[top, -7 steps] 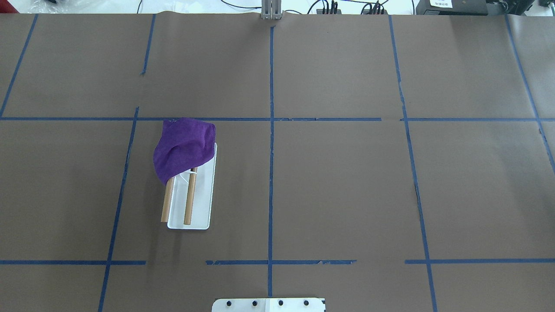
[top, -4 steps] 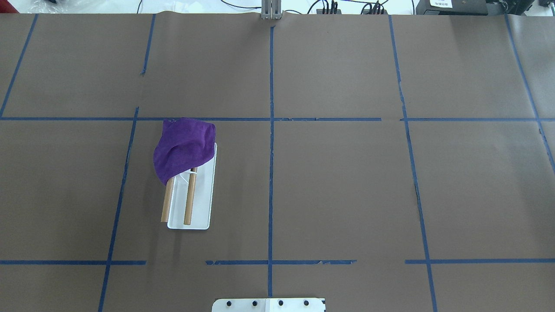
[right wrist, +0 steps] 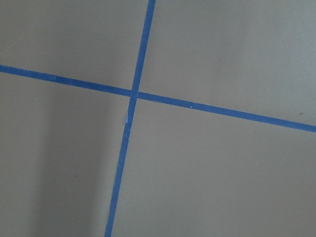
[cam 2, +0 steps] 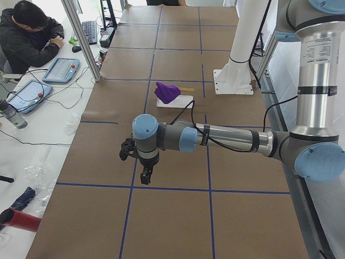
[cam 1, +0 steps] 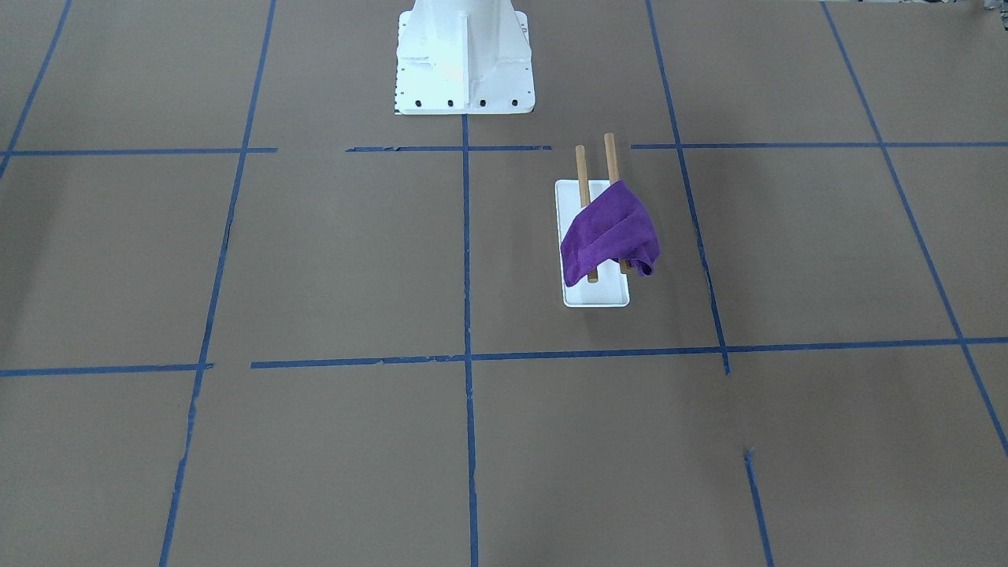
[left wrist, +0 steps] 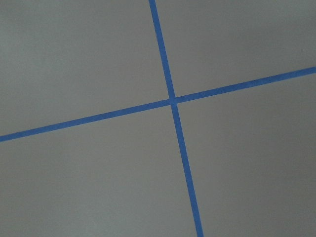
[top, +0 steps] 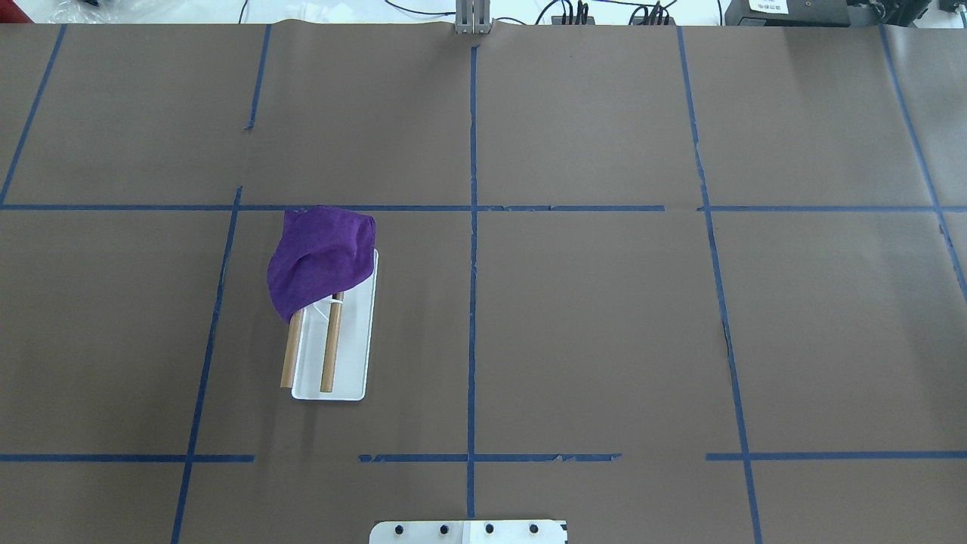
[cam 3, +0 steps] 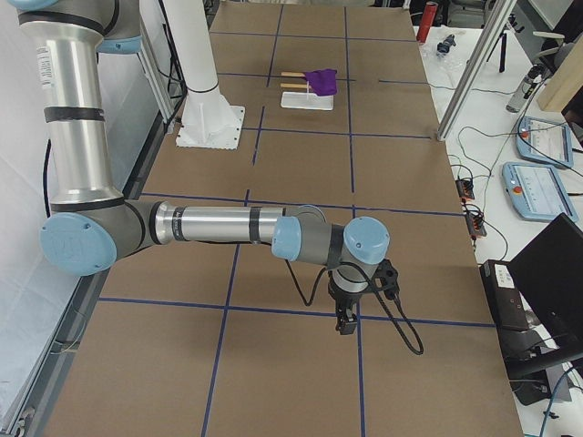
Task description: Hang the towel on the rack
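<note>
The purple towel (top: 321,257) is draped over the far ends of the rack's two brown wooden rods (top: 329,355). The rack's white base (top: 351,363) sits on the brown table, left of centre in the overhead view. Towel (cam 1: 608,232) and base (cam 1: 598,296) also show in the front view. No gripper is near them. My left gripper (cam 2: 144,175) hangs over the table's left end, far from the towel (cam 2: 167,91). My right gripper (cam 3: 344,323) hangs over the right end, far from the towel (cam 3: 321,82). I cannot tell whether either is open or shut.
The white robot pedestal (cam 1: 465,55) stands at the table's near middle. An operator (cam 2: 29,38) sits beyond the far edge, with tablets (cam 2: 60,69) and cables there. Blue tape lines (top: 472,227) grid the table.
</note>
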Controlling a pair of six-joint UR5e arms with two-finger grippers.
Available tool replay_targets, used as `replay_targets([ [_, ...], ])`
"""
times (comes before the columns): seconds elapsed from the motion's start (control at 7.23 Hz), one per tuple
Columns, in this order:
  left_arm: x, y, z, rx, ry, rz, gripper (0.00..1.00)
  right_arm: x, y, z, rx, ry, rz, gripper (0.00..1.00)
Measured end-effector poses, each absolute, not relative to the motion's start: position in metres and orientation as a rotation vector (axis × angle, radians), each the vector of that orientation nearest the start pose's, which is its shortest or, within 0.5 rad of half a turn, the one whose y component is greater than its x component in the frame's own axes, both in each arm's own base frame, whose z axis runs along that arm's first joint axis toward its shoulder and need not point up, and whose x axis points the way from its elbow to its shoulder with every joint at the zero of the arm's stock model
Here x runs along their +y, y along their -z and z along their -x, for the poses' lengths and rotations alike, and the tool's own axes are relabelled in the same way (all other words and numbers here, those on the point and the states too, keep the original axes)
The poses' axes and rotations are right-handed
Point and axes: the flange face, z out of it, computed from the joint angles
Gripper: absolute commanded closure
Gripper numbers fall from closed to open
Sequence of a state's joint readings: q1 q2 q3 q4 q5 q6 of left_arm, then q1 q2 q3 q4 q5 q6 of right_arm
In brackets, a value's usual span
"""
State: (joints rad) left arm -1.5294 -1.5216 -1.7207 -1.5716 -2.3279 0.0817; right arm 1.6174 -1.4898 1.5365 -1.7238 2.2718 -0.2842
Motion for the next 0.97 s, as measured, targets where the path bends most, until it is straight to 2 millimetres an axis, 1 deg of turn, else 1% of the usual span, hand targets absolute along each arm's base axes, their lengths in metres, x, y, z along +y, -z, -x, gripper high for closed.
replay_targets([
  [0.28,-0.4804,-0.6077,0.0451,0.766,-0.153,-0.114,0.0,-0.5138,-0.6534,-0.0928,-0.708,0.191,-0.016,0.0],
  [0.97,-0.4755,-0.6036,0.0466,0.766,-0.154,-0.122,0.0,-0.5133,-0.6522,-0.0928,-0.708,0.191,-0.018,0.0],
])
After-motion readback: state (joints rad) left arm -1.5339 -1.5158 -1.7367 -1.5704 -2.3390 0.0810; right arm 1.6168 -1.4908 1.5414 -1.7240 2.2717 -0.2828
